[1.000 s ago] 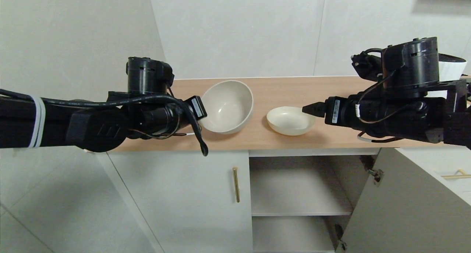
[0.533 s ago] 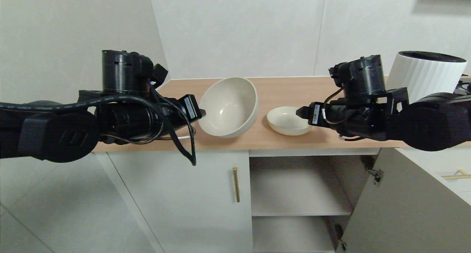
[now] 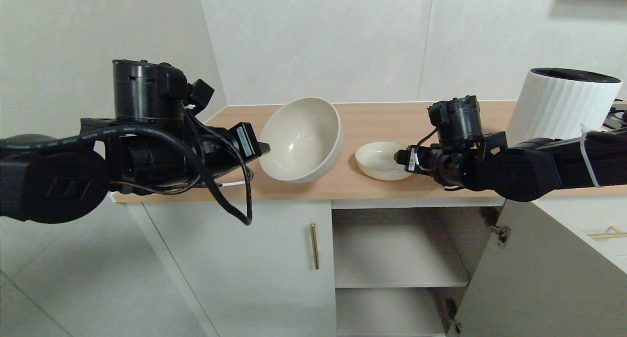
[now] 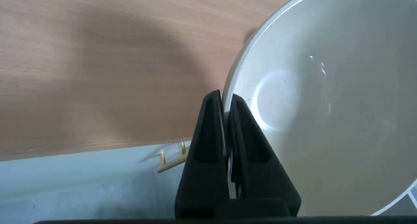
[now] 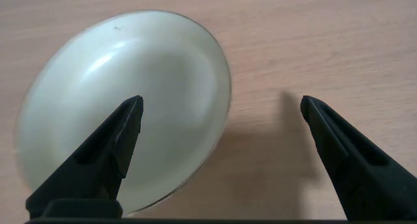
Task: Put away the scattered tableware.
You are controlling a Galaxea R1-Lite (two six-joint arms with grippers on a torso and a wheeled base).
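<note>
From the head view, my left gripper [image 3: 264,148] pinches the rim of the large bowl [image 3: 301,141], which is tipped up over the counter [image 3: 372,116]. The small dish [image 3: 382,160] lies flat on the counter, with the right gripper [image 3: 399,156] at its edge.

In the left wrist view, the fingers are pressed together on the rim.

In the right wrist view, the jaws are spread, straddling the dish's edge.

I judge pickup is in hand. The next move calls for closing on the dish, then carrying both into the open cabinet [image 3: 397,253] under the counter.

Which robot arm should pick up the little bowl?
The right arm, probably. The right gripper hangs open astride the little bowl's rim, while the left gripper is shut on the big bowl, so it's busy.
</note>
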